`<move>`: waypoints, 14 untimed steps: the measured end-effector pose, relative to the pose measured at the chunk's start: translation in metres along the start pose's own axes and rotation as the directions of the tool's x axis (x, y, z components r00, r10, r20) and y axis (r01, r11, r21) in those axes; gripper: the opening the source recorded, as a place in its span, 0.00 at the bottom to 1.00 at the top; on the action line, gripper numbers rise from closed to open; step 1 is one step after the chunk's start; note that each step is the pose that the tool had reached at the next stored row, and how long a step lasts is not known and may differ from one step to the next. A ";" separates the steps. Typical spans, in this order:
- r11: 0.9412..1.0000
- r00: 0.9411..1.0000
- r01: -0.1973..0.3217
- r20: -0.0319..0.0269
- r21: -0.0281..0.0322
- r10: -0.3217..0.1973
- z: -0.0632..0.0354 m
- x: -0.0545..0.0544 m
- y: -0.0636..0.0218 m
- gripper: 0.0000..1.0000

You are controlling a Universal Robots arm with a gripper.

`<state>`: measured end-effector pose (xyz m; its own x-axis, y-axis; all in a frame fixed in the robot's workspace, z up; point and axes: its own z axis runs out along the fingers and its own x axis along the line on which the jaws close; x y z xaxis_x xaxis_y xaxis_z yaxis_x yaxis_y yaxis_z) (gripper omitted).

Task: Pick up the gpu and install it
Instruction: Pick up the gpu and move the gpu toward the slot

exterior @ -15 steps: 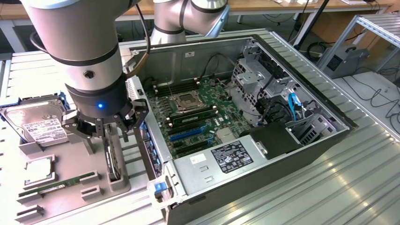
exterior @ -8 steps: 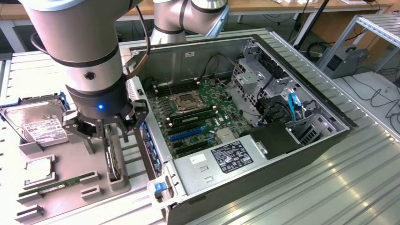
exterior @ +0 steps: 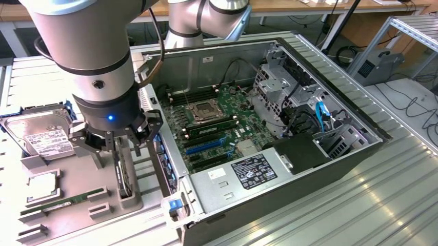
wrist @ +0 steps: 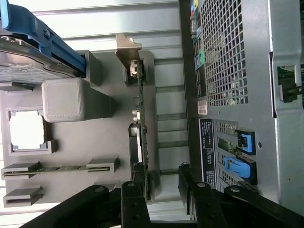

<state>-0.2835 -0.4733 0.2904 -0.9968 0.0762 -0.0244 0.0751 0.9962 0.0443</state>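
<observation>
While the arm hangs vertical beside the computer case [exterior: 308, 169], the claw [exterior: 125, 146] is wide open over the gpu [exterior: 124, 177], gripping nothing. Gpu stands on edge in the gray holder [exterior: 82, 187] on the tabletop [exterior: 383, 205].

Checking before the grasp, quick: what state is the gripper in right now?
Gripper: open, holding nothing, straddling the end of the gpu, which stands on edge.
</observation>
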 end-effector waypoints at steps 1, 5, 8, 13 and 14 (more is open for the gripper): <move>1.000 1.000 0.000 0.000 0.000 0.000 0.0003 0.000 0.0000 0.42; 1.000 1.000 0.000 0.000 0.000 0.000 0.0012 0.000 -0.0001 0.42; 1.000 1.000 0.000 0.000 0.000 0.000 0.0022 0.000 -0.0001 0.42; 1.000 1.000 0.000 0.000 0.000 0.000 0.0035 0.000 -0.0001 0.42; 1.000 1.000 0.000 0.000 0.000 0.000 0.0037 0.000 -0.0002 0.42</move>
<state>-0.2835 -0.4733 0.2866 -0.9968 0.0762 -0.0244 0.0751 0.9962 0.0443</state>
